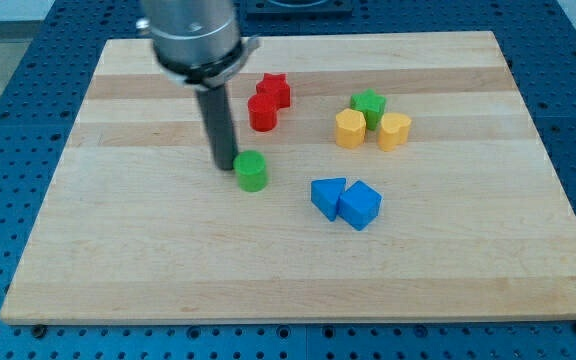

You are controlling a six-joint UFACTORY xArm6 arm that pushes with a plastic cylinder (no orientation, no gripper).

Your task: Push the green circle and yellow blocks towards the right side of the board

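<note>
The green circle block [252, 171] lies left of the board's middle. My tip [224, 165] is just to its left, touching or nearly touching it. Two yellow blocks lie right of centre: a hexagon-like one [349, 129] and a rounded one [394, 131]. A green star block [369, 105] sits just above and between them, touching both.
A red star block [274, 90] and a red rounded block [262, 112] lie above the green circle, close to the rod's right. Two blue blocks, a triangle [327, 197] and a cube [360, 205], lie lower right of the green circle. The wooden board [118, 270] sits on a blue perforated table.
</note>
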